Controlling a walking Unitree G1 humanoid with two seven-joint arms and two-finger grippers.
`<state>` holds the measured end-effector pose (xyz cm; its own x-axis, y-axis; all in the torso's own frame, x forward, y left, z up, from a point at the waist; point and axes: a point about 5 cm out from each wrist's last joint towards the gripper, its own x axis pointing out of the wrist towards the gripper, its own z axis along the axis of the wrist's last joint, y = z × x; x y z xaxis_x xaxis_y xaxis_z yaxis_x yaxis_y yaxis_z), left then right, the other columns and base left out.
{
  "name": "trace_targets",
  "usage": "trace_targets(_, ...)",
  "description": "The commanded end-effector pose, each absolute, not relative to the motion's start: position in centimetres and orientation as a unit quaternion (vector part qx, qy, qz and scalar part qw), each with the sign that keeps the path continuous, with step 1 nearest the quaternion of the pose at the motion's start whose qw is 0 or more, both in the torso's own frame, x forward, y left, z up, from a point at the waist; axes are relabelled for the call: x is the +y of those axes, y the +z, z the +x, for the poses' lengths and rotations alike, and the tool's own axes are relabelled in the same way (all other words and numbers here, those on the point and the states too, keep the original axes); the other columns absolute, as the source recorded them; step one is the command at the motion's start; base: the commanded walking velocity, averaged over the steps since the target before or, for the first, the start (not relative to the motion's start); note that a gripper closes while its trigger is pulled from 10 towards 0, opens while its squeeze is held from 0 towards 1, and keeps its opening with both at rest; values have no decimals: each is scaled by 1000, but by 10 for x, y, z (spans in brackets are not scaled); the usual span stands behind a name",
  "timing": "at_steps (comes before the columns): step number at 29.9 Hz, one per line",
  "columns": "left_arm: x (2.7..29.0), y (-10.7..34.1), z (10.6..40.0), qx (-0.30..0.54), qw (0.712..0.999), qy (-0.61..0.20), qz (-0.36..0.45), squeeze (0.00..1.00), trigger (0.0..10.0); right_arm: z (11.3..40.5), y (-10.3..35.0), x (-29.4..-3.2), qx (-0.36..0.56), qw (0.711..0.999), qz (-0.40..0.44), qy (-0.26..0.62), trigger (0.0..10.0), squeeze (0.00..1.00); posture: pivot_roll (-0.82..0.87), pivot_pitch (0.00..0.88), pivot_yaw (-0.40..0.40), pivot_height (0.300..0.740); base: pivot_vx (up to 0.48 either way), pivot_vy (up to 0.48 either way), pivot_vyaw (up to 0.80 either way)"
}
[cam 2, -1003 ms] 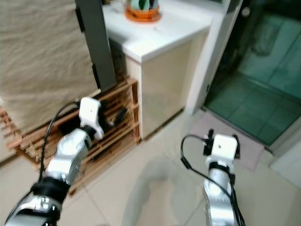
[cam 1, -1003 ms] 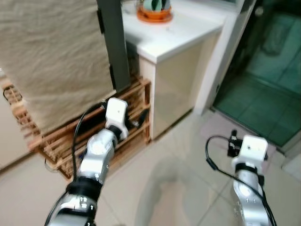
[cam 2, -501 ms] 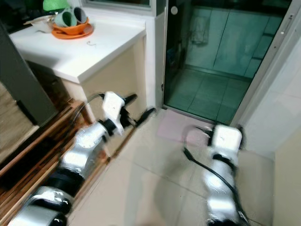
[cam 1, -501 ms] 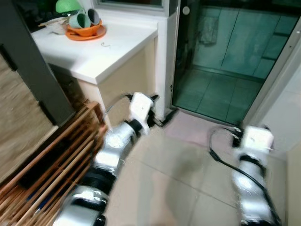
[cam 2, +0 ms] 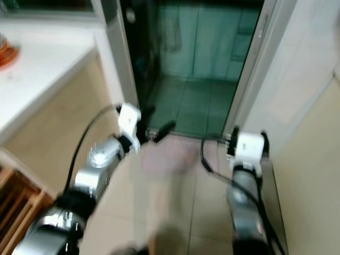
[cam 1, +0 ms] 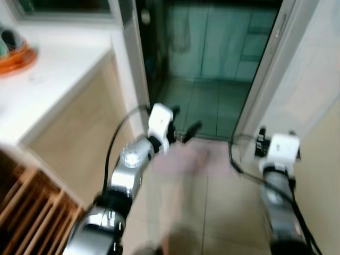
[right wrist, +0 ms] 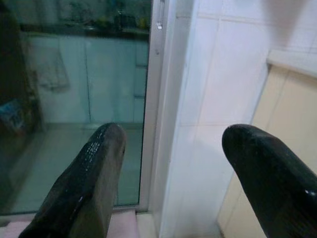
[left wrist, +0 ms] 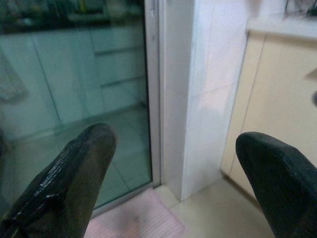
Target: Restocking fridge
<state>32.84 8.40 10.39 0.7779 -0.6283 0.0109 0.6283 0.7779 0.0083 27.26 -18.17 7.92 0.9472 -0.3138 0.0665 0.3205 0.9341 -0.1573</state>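
Observation:
My left gripper point(left wrist: 173, 173) is open with nothing between its fingers point(left wrist: 74, 173). It is held out over the floor towards a glass door point(cam 1: 207, 69), and its black fingertips point(cam 1: 192, 127) show in the blurred left eye view. My right gripper point(right wrist: 190, 178) is also open and empty, facing the white door frame point(right wrist: 161, 99) and a tiled wall. The right arm point(cam 1: 279, 175) reaches forward on the right, its black fingertips showing past the white wrist block in the eye views.
A white counter point(cam 1: 42, 90) with an orange tray point(cam 1: 16, 53) stands at the left, a wooden rack point(cam 1: 21, 212) below it. A pink mat point(cam 1: 194, 159) lies before the doorway to a green-tiled room. A white wall point(cam 1: 313, 85) closes the right side.
The whole view has swung to the right: the counter and rack slid off to the left and the glass doorway now sits ahead. Both arms have moved, with no visible change in the fingers.

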Motion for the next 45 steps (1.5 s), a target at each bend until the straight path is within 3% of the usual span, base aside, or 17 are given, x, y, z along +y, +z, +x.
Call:
trace_targets(1, 81, 107, 333, -4, 951, -310, -5, 0, 10000, 272, 78, -194, -11, 980, -82, -179, 10000, 0, -137, 0, 66, 740, 461, 0, 0)
trace_targets(4, 103, 89, 336, 49, 974, -219, -25, 0, 10000, 275, 79, -190, -6, 986, -73, -151, 10000, 0, -139, 0, 63, 740, 400, 199, 0)
trace_targets(9, 116, 74, 332, 84, 981, -172, -30, 0, 10000, 275, 78, -187, -5, 988, -77, -136, 10000, 0, -136, 0, 59, 740, 323, 353, 0)
trace_targets(13, 138, 55, 330, 142, 987, -68, -30, 0, 10000, 280, 78, -180, -3, 991, -79, -105, 10000, 0, -129, 0, 53, 740, 0, 208, 0)
trace_targets(16, 154, 54, 327, 131, 991, -30, -13, 0, 10000, 285, 79, -181, 0, 992, -73, -100, 10000, 0, -116, 0, 45, 740, 0, 0, 0)
trace_targets(24, 168, 58, 318, 105, 994, -24, 3, 0, 10000, 285, 66, -173, 34, 996, -45, -65, 10000, 0, -83, 0, 26, 740, 0, 0, 0)
trace_targets(30, 163, 32, 301, 166, 985, -34, 24, 0, 10000, 287, 62, -166, 52, 996, -56, -40, 10000, 0, -62, 0, -13, 740, 0, 0, 0)
trace_targets(35, 151, 46, 305, 128, 986, -95, 40, 0, 10000, 279, 54, -175, 73, 993, 6, -94, 10000, 0, -60, 0, -16, 740, 0, 0, 0)
trace_targets(45, 141, 58, 312, 103, 985, -135, 15, 0, 10000, 263, 49, -177, 71, 991, -32, -112, 10000, 0, -97, 0, 11, 740, 0, 0, 0)
